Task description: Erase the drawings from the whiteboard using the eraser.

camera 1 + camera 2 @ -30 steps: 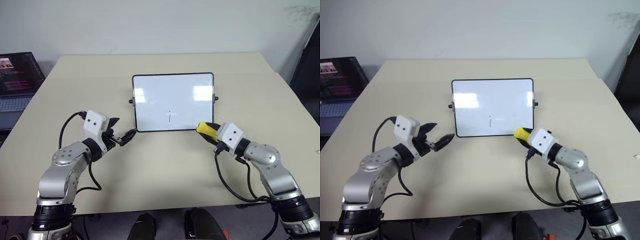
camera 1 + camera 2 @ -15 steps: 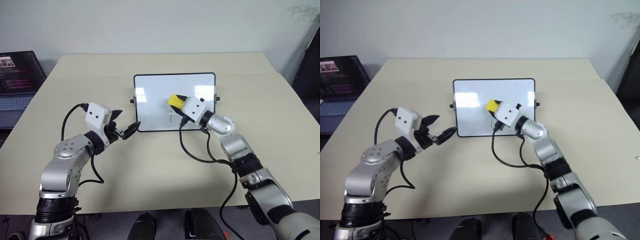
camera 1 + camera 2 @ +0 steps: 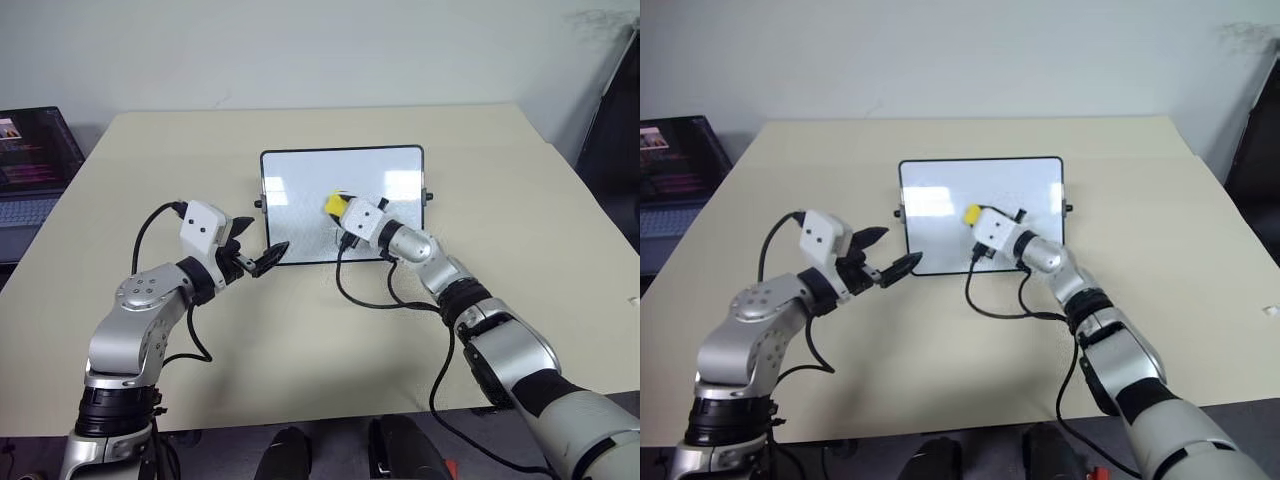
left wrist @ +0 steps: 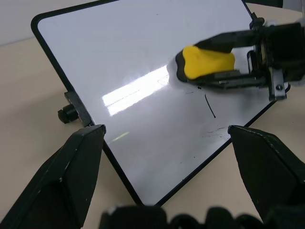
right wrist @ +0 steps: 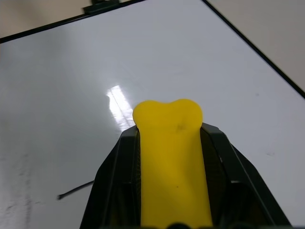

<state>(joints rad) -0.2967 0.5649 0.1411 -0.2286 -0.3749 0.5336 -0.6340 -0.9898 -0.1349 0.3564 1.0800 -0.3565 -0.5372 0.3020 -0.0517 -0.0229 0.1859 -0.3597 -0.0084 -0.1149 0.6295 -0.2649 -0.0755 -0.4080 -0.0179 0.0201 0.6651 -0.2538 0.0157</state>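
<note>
Swung leftward onto the whiteboard (image 3: 300, 190), right claw (image 3: 338, 208) clamps the eraser (image 3: 334, 204); left claw (image 3: 262, 262) gapes apart.

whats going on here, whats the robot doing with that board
The robot is wiping a small whiteboard that lies on a beige table. Its right gripper is shut on a yellow eraser and holds it over the middle of the board. A short dark marker stroke and some faint smudges remain just beside the eraser. The left gripper is open, at the board's near left corner, holding nothing. A laptop sits off to the left.
</note>
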